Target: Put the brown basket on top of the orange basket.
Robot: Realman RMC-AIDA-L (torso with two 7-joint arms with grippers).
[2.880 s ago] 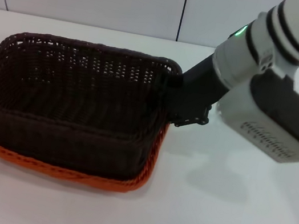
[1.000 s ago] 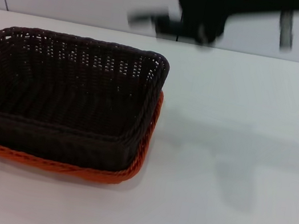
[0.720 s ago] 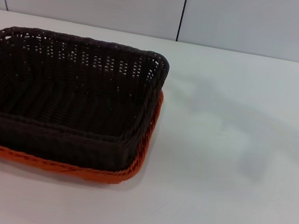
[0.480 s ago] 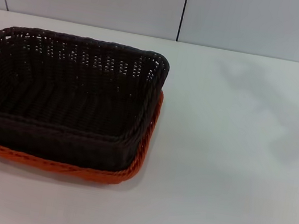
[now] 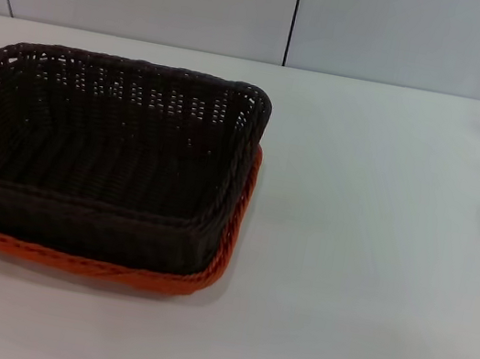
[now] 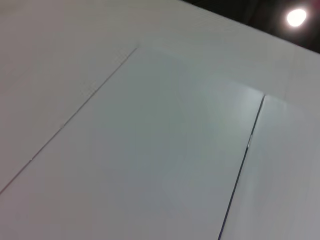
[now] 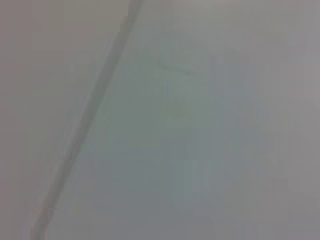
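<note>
1. Sitting nested inside the orange basket [image 5: 229,233], the brown basket [image 5: 106,147] is resting on the left half of the white worktop [image 5: 375,259] in the head view, so the stacking is looking done.
2. Neither arm is showing in the head view; both wrist views are showing only pale wall panels with seams, no baskets and no jaws, so I cannot tell whether either arm's jaws are spread or pressed together.
3. With no jaws in sight, the direction from jaws to baskets cannot be read; judging by the stack lying on the robot's left, the left arm is likely the nearer one.
4. The stack's long axis is running left to right across the worktop.
5. The brown basket is looking dark, rectangular, open-weave with sloped sides and a braided rim, upright and empty.
6. The orange basket is peeking out only as a strip along the near and right edges, under the brown one.
</note>
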